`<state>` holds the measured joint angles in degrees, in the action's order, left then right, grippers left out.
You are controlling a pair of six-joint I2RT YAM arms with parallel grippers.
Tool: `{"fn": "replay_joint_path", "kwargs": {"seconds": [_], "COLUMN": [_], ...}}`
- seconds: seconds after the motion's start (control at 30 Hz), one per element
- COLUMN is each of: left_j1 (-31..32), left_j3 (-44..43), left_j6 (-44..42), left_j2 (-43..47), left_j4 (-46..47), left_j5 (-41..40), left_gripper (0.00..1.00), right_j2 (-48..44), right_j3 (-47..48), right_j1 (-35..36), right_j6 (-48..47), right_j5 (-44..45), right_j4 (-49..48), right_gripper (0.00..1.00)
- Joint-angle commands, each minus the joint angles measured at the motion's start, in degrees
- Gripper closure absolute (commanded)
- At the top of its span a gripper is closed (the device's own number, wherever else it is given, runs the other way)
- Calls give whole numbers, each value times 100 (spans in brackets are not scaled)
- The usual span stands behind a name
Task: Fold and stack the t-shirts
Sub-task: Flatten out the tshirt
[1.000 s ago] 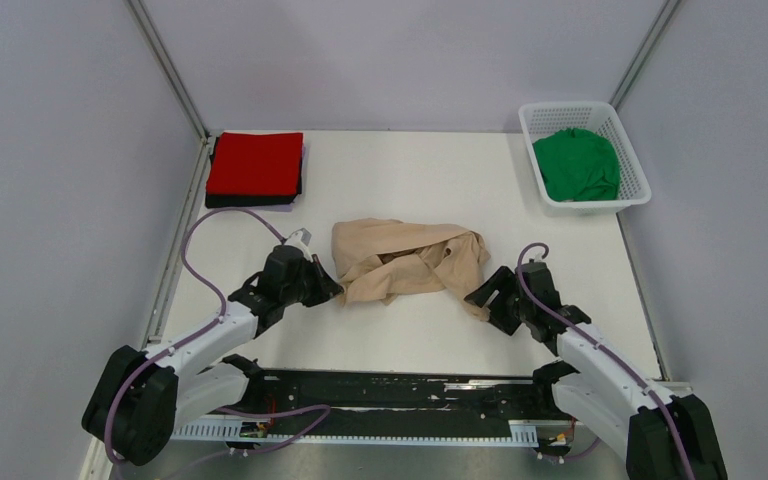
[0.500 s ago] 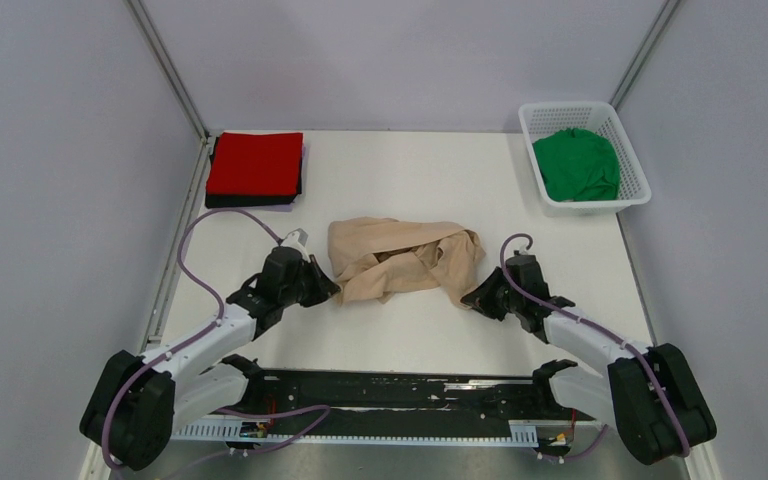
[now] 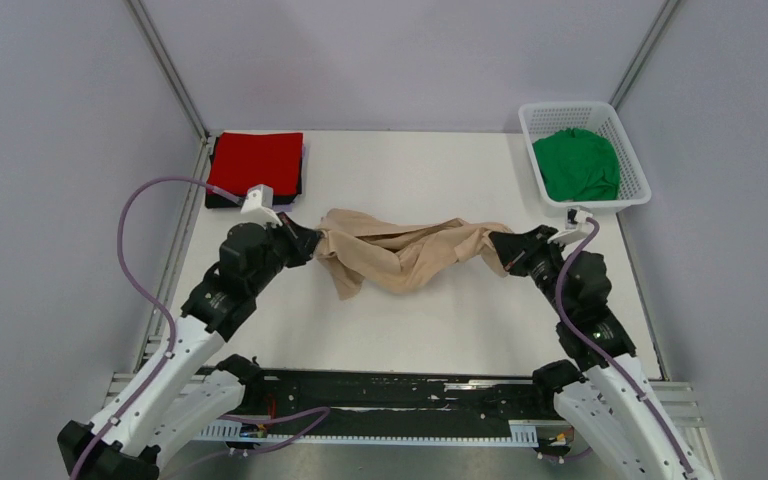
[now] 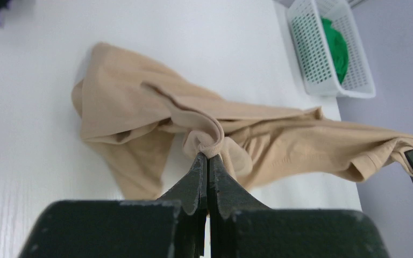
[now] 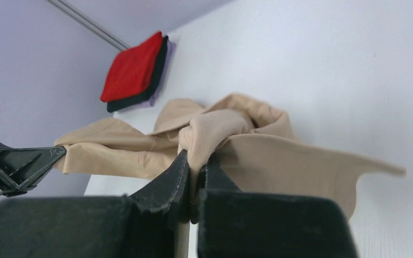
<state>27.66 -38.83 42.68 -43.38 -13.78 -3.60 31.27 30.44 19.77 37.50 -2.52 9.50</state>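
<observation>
A beige-tan t-shirt [image 3: 400, 252] hangs bunched and stretched between my two grippers above the middle of the table. My left gripper [image 3: 312, 240] is shut on its left end [image 4: 208, 146]. My right gripper [image 3: 503, 246] is shut on its right end [image 5: 204, 141]. A folded red t-shirt [image 3: 256, 162] lies on top of a folded black t-shirt [image 3: 222, 200] at the far left corner. A crumpled green t-shirt [image 3: 577, 165] sits in the white basket [image 3: 538, 118] at the far right.
The white table [image 3: 440, 320] ends at a black rail [image 3: 390, 392] near my arm bases. Grey walls close in the left, right and back sides. The basket also shows in the left wrist view [image 4: 314, 59].
</observation>
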Motion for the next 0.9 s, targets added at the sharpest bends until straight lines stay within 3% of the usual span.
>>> {"fn": "replay_joint_path", "kwargs": {"seconds": [0.0,0.4,0.67,0.73,0.87], "left_j1": [7,4,3,3,2], "left_j3": [-975,-3675,-5345,-5664,-6123], "left_j6": [-579,-1542,-1751,-1739,-1761], "left_j2": [378,1025,841,785,674], "left_j4": [1,-468,-947,-993,-1065], "left_j5": [-421,-1432,-276,106,135], "left_gripper": [100,100,100,100,100], "right_j2": [-217,-528,-475,-390,-157], "right_j3": [984,3327,4737,5033,5485], "right_j1": [16,20,19,16,9], "right_j6": [-757,-1629,-1667,-1669,-1706], "right_j5": [473,249,-1280,-1450,-1543], "right_j4": [-15,175,337,403,514], "right_gripper": [100,100,100,100,100]}}
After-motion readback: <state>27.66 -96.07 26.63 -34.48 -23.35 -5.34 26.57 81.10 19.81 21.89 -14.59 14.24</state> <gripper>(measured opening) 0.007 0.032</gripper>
